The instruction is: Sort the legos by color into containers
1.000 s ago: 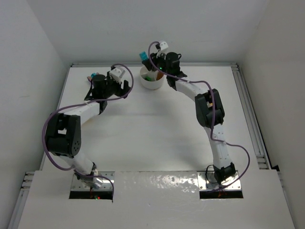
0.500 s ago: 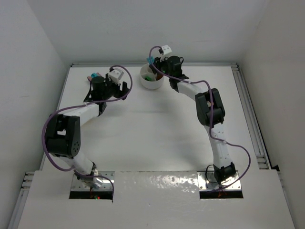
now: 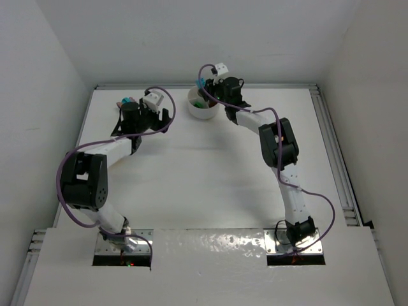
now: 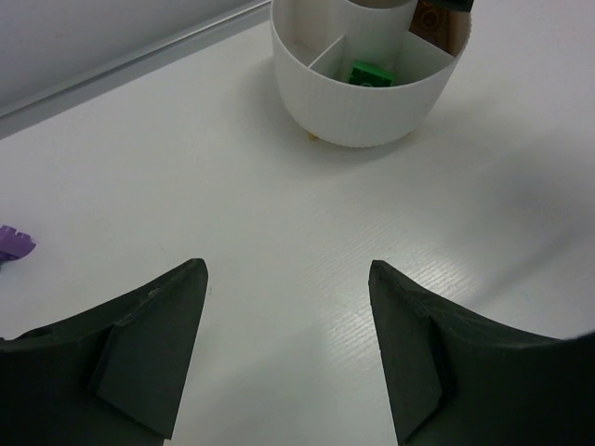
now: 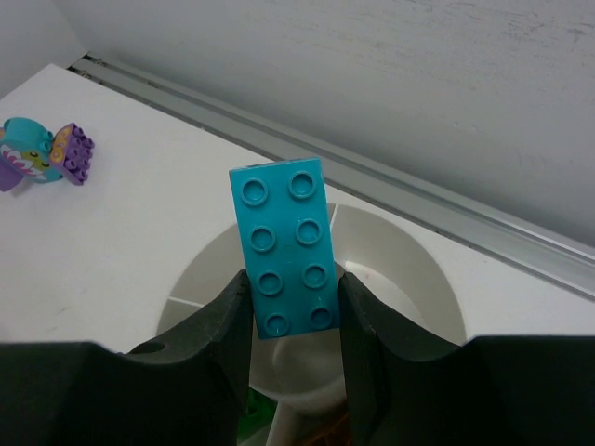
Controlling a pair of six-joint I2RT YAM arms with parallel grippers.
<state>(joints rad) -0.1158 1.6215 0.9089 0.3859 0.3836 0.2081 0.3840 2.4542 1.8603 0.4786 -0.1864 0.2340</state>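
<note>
The round white dish (image 3: 203, 106) stands at the back middle of the table. My right gripper (image 3: 203, 83) is shut on a teal-blue brick (image 5: 286, 249) and holds it upright over the dish's central well (image 5: 400, 279). A green brick (image 4: 370, 72) and an orange one (image 4: 432, 19) lie in ring sections of the dish (image 4: 367, 102). My left gripper (image 4: 288, 297) is open and empty, well above bare table, left of the dish (image 3: 164, 116). A purple brick (image 4: 14, 242) lies at its far left.
A teal and purple cluster of bricks (image 5: 42, 153) lies at the back left of the table, also in the top view (image 3: 125, 101). A metal rail (image 5: 465, 218) and the back wall run just behind the dish. A small orange piece (image 4: 313, 139) shows at the dish's foot.
My right gripper has carried the teal-blue brick a little right and down, to over the dish. The left arm has barely moved.
</note>
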